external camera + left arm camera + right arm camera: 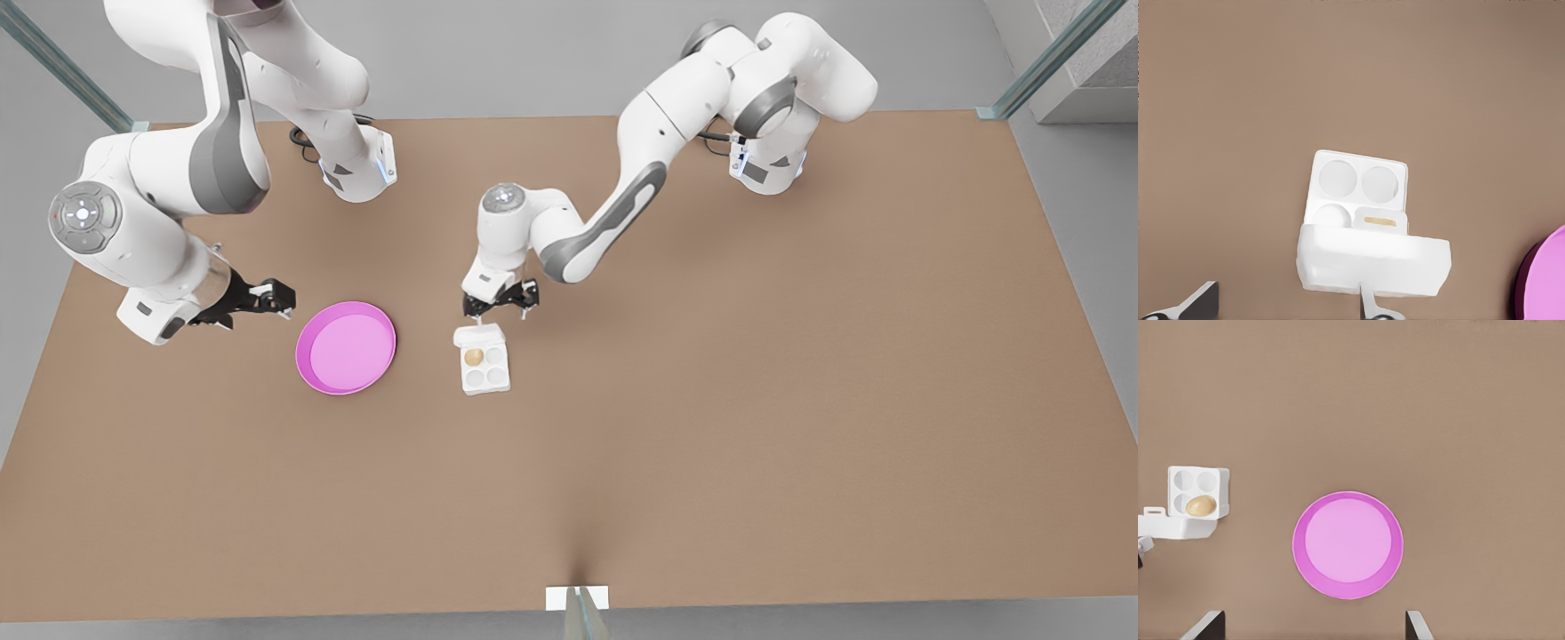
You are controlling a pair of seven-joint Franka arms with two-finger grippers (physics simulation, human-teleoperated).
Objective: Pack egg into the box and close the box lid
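Egg [474,356] seated in a carton [485,368] cup; lid [480,336] partly raised.
My left jaws [501,305] spread wide, at the lid's edge. My right jaws [283,299] wide, empty, beside the pink plate [346,347] on the desk [711,400].

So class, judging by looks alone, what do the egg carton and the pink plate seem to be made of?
The box looks like matte white moulded foam or pulp: thick, soft-edged walls without glare. The pink plate looks like smooth plastic: uniform colour, clean raised rim. Neither is certain in a render.
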